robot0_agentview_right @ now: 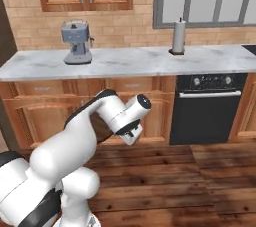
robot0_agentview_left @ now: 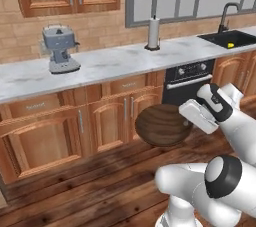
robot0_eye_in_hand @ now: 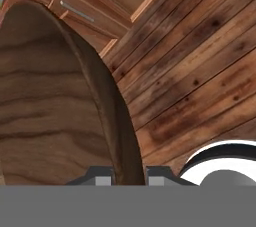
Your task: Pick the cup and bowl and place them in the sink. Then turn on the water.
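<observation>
The wide dark brown wooden bowl (robot0_agentview_left: 161, 125) hangs in the air in front of the lower cabinets, above the floor. My gripper (robot0_agentview_left: 187, 120) is shut on its right rim. In the hand view the bowl (robot0_eye_in_hand: 55, 101) takes up the left half, and its rim runs down between my fingertips (robot0_eye_in_hand: 103, 179), with the gripper (robot0_eye_in_hand: 128, 177) closed on it. The black sink (robot0_agentview_left: 234, 38) with its black faucet (robot0_agentview_left: 226, 15) sits in the counter at the far right. A small yellow cup (robot0_agentview_left: 230, 45) lies inside the basin. No water runs from the spout.
A grey coffee machine (robot0_agentview_left: 61, 49) and a paper towel roll (robot0_agentview_left: 153, 33) stand on the marble counter (robot0_agentview_left: 110, 63). A black oven (robot0_agentview_left: 189, 79) is built in left of the sink. Wooden floor (robot0_agentview_left: 100, 191) lies under the bowl.
</observation>
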